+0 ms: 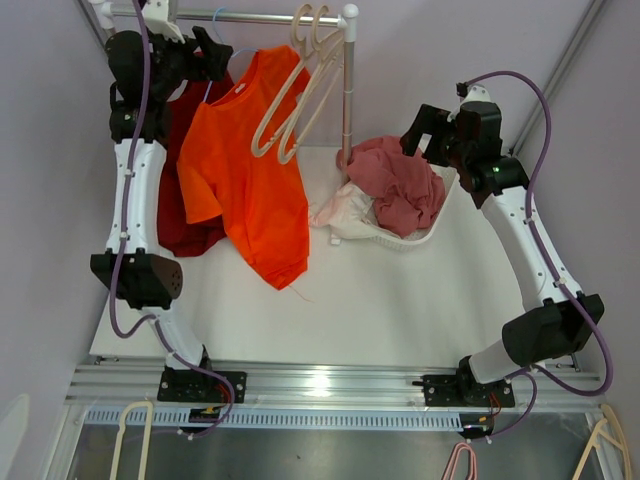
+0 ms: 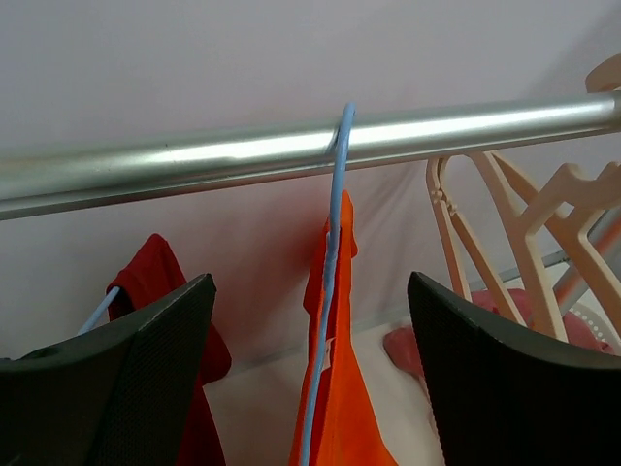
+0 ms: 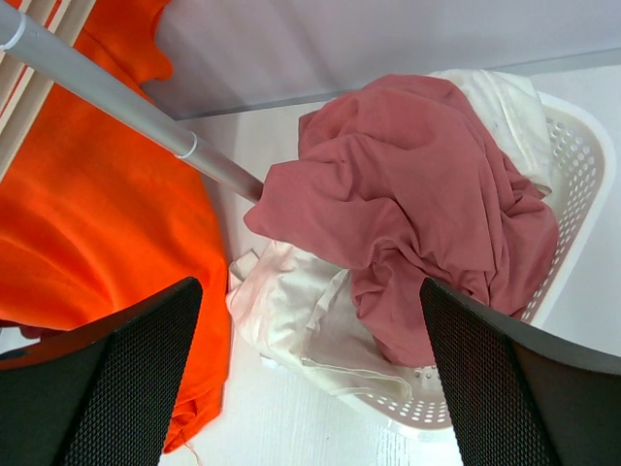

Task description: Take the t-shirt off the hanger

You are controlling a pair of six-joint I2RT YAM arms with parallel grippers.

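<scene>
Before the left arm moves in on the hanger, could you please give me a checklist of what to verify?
1. Left gripper open: ok, jaws apart, the blue hanger showing between them.
2. That hanger hooked over the rail: ok.
3. Orange t-shirt hanging on it: ok.
4. Right gripper free: ok, open and empty above the basket.
5. Beige hangers clear of the t-shirt: ok; they only seem to overlap it in the top view.
</scene>
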